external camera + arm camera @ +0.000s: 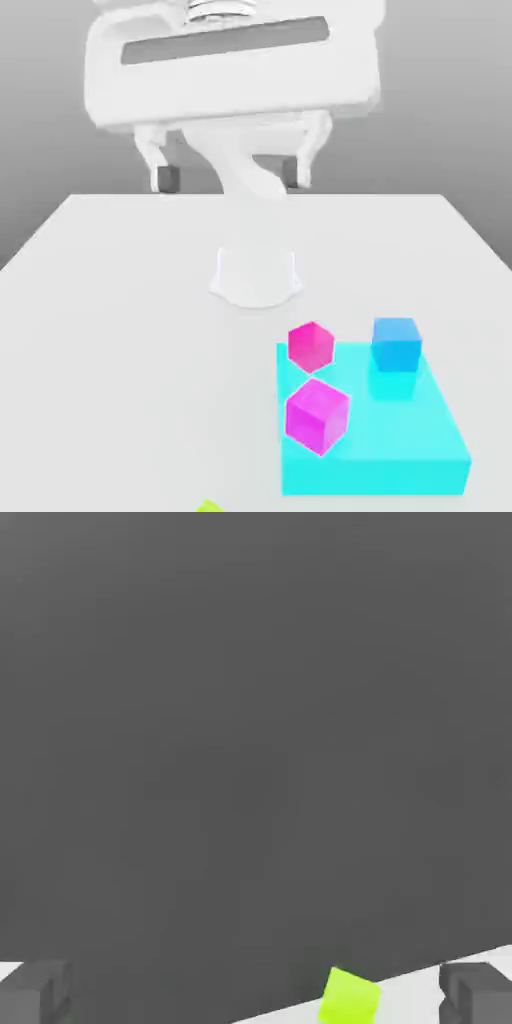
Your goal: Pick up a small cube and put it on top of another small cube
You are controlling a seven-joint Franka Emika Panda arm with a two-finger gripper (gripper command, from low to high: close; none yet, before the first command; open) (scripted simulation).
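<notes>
Small lime-green cube (208, 507) lies on the white table (130, 330) at the near edge of the exterior view, only its top corner visible, just off the near left corner of the cyan slab (400, 455). In the hand view the same cube (349, 997) sits close to the table's edge, between the two fingertips (478, 992) but nearer one of them, touching neither.

Gripper (228, 180) hangs high above the near edge of the table, fingers spread wide with nothing between them; dark pads (166, 179) point down.

Cyan slab lies flat on the table at the exterior view's right. Blue cube (396, 343) rests on its far right part. One magenta cube (311, 345) sits tilted at the slab's far left corner; the second magenta cube (318, 415), also tilted, overlaps the slab's left edge. All three are well apart from the lime-green cube.
</notes>
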